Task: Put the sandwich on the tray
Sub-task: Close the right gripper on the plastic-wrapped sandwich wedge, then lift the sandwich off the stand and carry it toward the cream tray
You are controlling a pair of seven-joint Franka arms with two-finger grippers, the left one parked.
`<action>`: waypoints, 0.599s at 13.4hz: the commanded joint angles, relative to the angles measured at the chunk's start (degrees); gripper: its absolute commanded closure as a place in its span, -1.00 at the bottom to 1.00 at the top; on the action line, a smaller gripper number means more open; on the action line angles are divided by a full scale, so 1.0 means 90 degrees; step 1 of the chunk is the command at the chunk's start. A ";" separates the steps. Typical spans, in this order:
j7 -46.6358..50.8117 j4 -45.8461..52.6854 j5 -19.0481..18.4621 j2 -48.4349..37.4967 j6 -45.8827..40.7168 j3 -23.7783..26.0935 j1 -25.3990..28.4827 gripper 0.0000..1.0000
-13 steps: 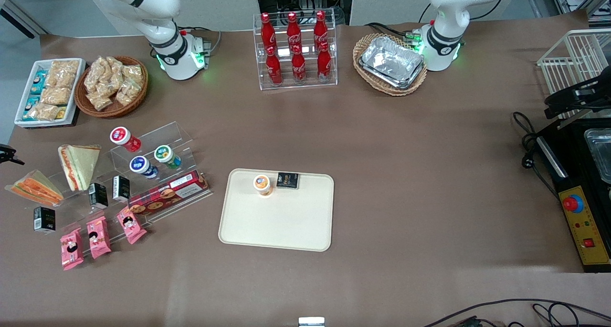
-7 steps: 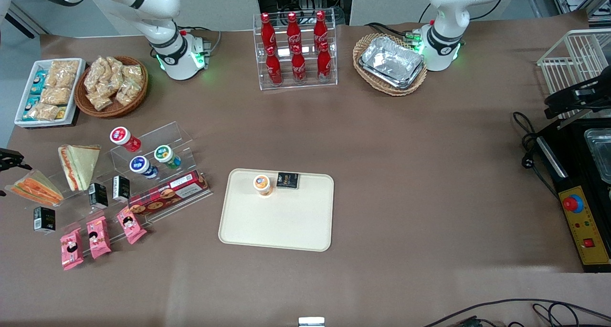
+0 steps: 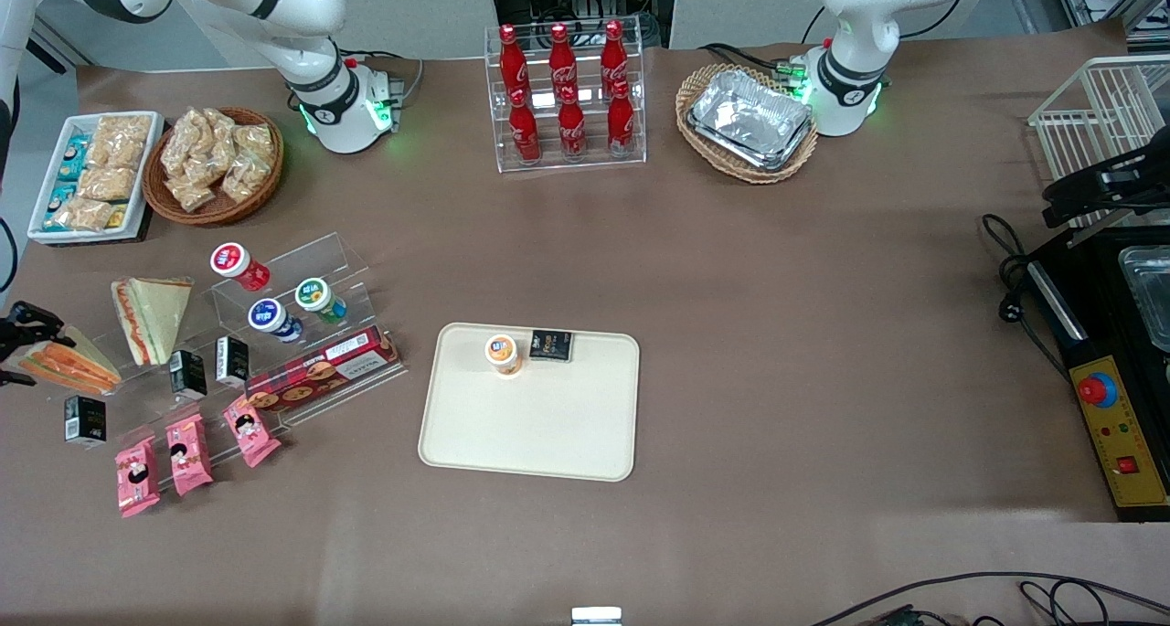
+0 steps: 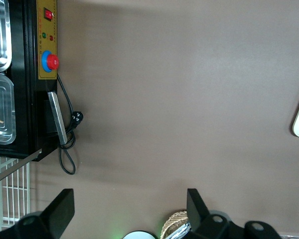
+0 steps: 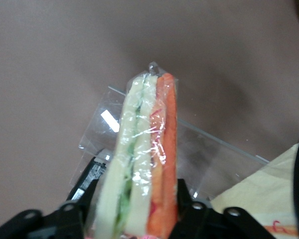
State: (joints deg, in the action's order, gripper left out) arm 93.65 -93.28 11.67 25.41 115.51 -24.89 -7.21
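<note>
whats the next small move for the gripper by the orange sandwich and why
Probably close the fingers. The gripper sits at the working arm's end of the table with a finger on each side of the sandwich, which still rests on its clear stand, so nothing grips it yet. The tray waits with bare space.

Bright, even overhead light with soft shadows; glare glints on the sandwich (image 5: 139, 164) wrap, which looks slightly blurred.

6 cola bottles (image 3: 566, 91) in a clear rack (image 3: 567, 155)
</note>
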 commanded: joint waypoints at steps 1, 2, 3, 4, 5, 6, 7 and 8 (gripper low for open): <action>0.0044 -0.0241 0.0139 -0.0011 0.0476 -0.0028 0.0097 0.04; 0.0034 -0.0241 0.0139 -0.0001 0.0486 -0.0028 0.0136 0.20; -0.0005 -0.0232 0.0139 -0.0011 0.0486 -0.0037 0.0137 0.21; -0.0024 -0.0232 0.0139 -0.0049 0.0467 -0.0028 0.0127 0.22; -0.0034 -0.0193 0.0139 -0.0137 0.0399 -0.0037 0.0136 0.23; -0.0073 -0.0193 0.0129 -0.0312 0.0379 -0.0028 0.0137 0.24; -0.0209 -0.0173 0.0129 -0.0487 0.0282 -0.0028 0.0146 0.27; -0.0413 -0.0125 0.0139 -0.0634 0.0097 -0.0018 0.0195 0.28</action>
State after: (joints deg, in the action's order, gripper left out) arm 93.21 -94.17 11.68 24.38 118.63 -24.87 -6.33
